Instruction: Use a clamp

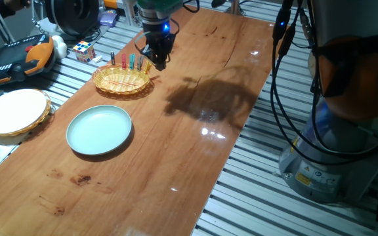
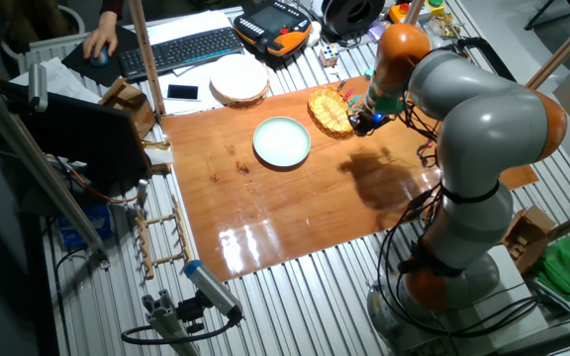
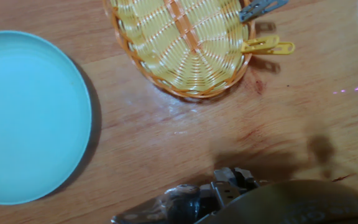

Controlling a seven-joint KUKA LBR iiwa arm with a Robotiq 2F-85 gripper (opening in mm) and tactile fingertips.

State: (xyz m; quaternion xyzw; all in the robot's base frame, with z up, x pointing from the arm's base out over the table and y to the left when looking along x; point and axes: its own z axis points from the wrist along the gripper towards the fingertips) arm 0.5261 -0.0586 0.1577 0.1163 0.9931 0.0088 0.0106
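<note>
The yellow clamp point(image 3: 267, 46) is clipped on the rim of the wicker basket point(image 3: 179, 43) and sticks out sideways over the table. In one fixed view it stands at the right end of a row of pegs point(image 1: 144, 64) on the basket's far rim point(image 1: 121, 88). My gripper point(image 1: 157, 62) hangs just right of that row, close above the clamp and holding nothing. Its fingers are closed. In the hand view only hand hardware point(image 3: 229, 186) shows at the bottom edge. The gripper also shows in the other fixed view point(image 2: 368, 120).
A pale blue plate point(image 1: 99, 130) lies in front of the basket. A grey peg point(image 3: 260, 7) sits on the rim beside the clamp. A white round dish in a wicker holder point(image 1: 15, 113), a puzzle cube point(image 1: 84, 50) and a pendant point(image 1: 18, 56) are at the table's left.
</note>
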